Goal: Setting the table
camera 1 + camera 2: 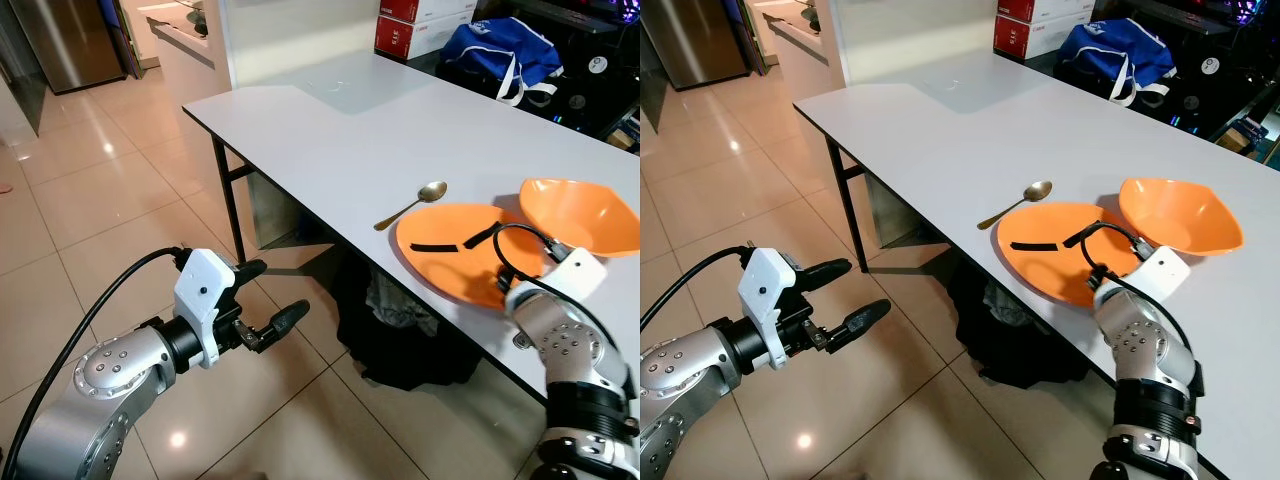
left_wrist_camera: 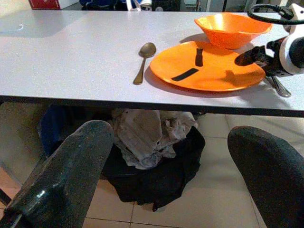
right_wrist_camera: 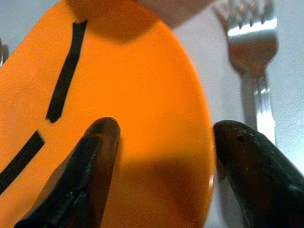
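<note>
Orange plate point(image 1: 455, 250) near the table's front edge, right gripper point(image 3: 164, 156) poised over its rim.

Orange melamine by the look of it, the plate lies flat on the white table point(image 1: 330, 140) with two black tape strips on its face. Just beside the plate on one side lies a spoon point(image 1: 412, 205), its bowl toward the table's middle; touching or nearly touching the plate's far side sits an orange bowl point(image 1: 580, 215); a fork point(image 3: 254, 71) lies just beside the plate's rim on the other side. The right gripper's fingers stand apart, one over the plate and one toward the fork, holding nothing. The left gripper point(image 1: 262, 300) hangs off the table, out from the plate over the tiled floor point(image 1: 90, 200), spread and empty. Below the plate sits a dark bag of cloth point(image 2: 152, 142). The setting looks nearly complete; perhaps only straightening remains.
</note>
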Available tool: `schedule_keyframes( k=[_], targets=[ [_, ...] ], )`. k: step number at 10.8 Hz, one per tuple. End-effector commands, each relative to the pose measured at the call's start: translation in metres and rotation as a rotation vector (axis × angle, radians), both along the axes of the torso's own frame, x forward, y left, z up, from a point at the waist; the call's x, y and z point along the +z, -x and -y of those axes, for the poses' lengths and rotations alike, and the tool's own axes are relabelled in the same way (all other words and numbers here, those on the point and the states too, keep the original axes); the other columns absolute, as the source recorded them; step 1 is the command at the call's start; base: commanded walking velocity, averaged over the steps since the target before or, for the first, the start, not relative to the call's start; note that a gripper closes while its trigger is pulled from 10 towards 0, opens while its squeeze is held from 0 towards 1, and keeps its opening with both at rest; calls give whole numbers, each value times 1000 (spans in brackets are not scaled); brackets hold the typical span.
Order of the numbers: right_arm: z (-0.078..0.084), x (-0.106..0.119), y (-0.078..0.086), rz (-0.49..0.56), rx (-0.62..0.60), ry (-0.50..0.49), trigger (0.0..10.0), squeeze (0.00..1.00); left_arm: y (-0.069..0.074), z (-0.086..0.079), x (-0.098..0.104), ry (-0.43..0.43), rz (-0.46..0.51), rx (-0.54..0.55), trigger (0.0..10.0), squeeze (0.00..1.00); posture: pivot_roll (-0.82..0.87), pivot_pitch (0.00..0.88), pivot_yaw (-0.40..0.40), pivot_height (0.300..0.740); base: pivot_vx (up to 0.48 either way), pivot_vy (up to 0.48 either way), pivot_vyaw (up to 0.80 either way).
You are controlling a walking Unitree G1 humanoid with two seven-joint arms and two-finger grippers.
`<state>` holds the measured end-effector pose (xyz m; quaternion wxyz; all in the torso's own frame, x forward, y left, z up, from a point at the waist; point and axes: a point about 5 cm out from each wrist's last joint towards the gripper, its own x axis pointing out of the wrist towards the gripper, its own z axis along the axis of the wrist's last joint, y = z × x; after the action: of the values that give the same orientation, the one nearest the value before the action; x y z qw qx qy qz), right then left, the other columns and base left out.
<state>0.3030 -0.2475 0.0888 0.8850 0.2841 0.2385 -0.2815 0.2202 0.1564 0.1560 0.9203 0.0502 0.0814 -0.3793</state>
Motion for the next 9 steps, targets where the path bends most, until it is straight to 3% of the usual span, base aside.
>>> schedule_keyframes(
  k=[1, 4, 5, 6, 7, 8, 9],
  targets=[
    [5, 3, 2, -15, -7, 36, 10000, 0, 0, 1, 1, -8, 9, -7, 10000, 0, 88, 5, -2, 740, 0, 0, 0],
    [9, 16, -2, 7, 21, 112, 10000, 0, 0, 1, 1, -8, 9, -9, 10000, 0, 89, 6, -2, 740, 0, 0, 0],
    [9, 35, -6, 80, 45, 187, 10000, 0, -1, 1, 2, -14, 25, 4, 10000, 0, 92, 8, -3, 740, 0, 0, 0],
    [-2, 77, -11, 329, 140, 315, 10000, 0, -11, -4, 9, -42, 113, 110, 10000, 0, 88, 8, 1, 740, 0, 0, 0],
    [-22, 97, -11, 481, 274, 404, 10000, 0, -21, -7, 15, -52, 184, 201, 10000, 0, 88, 8, 1, 740, 0, 0, 0],
    [-48, 96, -6, 495, 477, 565, 10000, 0, -40, -15, 23, -106, 254, 374, 10000, 0, 86, 1, 3, 740, 0, 480, 0],
    [-63, 88, -2, 504, 487, 494, 10000, 0, -52, -20, 28, -173, 291, 472, 10000, 0, 86, 0, 3, 740, 0, 480, 0]
  ],
)
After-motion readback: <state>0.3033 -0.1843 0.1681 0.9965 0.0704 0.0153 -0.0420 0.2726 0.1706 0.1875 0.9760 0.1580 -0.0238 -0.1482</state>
